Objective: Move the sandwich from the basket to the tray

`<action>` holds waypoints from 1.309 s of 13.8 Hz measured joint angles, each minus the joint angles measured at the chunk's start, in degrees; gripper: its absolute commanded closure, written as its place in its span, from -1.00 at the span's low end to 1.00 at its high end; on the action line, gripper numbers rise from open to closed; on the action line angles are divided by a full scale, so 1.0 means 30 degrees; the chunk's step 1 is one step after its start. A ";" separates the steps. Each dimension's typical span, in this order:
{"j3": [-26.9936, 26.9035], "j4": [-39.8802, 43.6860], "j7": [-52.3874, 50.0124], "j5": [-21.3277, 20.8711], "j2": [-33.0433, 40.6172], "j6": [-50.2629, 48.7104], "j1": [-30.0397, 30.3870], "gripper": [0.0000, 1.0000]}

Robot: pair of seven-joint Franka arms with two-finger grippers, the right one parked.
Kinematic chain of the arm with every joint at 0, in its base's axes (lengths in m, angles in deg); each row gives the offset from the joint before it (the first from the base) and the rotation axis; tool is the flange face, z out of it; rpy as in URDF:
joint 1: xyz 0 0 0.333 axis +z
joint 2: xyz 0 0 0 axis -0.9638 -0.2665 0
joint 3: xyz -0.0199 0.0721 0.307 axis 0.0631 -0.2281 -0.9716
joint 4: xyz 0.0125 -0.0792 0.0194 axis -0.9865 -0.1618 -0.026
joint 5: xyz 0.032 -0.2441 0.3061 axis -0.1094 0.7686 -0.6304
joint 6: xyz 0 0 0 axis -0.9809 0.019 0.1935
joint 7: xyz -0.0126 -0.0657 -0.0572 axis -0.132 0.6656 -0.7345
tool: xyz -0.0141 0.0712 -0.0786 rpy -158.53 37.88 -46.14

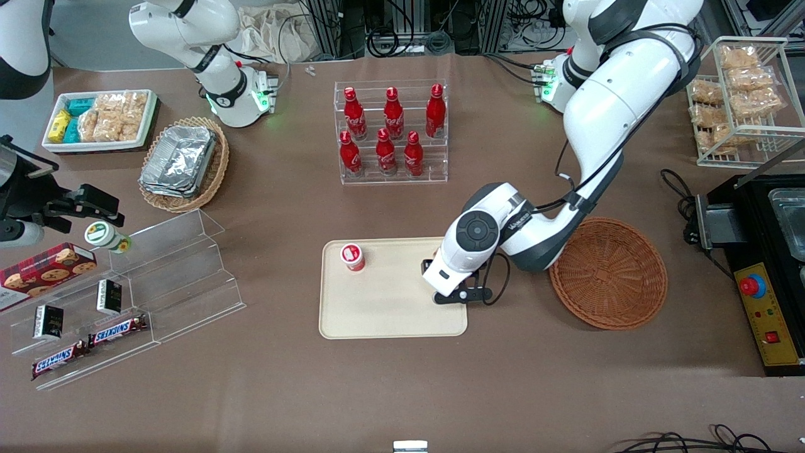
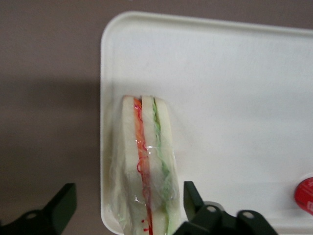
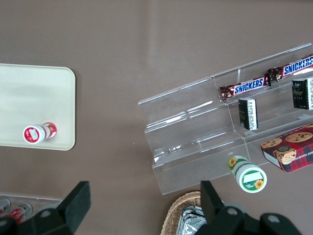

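The sandwich [image 2: 146, 166], wrapped in clear film, lies on the beige tray [image 2: 234, 98] close to its rim, with the red and green filling edge facing the camera. My left gripper [image 2: 129, 196] is open, a finger on each side of the sandwich: one finger [image 2: 193, 200] close beside it, the other [image 2: 61, 208] well apart from it. In the front view the gripper [image 1: 449, 290] hangs low over the tray [image 1: 390, 308], at the end nearest the brown woven basket [image 1: 609, 274], and the arm's hand hides the sandwich. The basket holds nothing.
A small red-and-white cup [image 1: 353, 257] stands on the tray, away from the gripper. A clear rack of red bottles [image 1: 393, 132] stands farther from the camera. Clear stepped shelves [image 1: 157, 283] with snack bars lie toward the parked arm's end. A black appliance [image 1: 761, 264] sits beside the basket.
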 measured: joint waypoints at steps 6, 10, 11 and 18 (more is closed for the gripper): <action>-0.0812 0.0380 -0.0222 0.0277 0.2923 -0.3630 0.0008 -1.00; -0.2312 0.0314 0.0595 0.2261 0.4583 -0.4501 0.0013 -1.00; -0.2753 0.0205 0.1202 0.2967 0.5028 -0.4781 0.0010 -1.00; -0.5953 -0.2727 0.5180 0.5974 0.9630 -0.5728 -0.0005 -1.00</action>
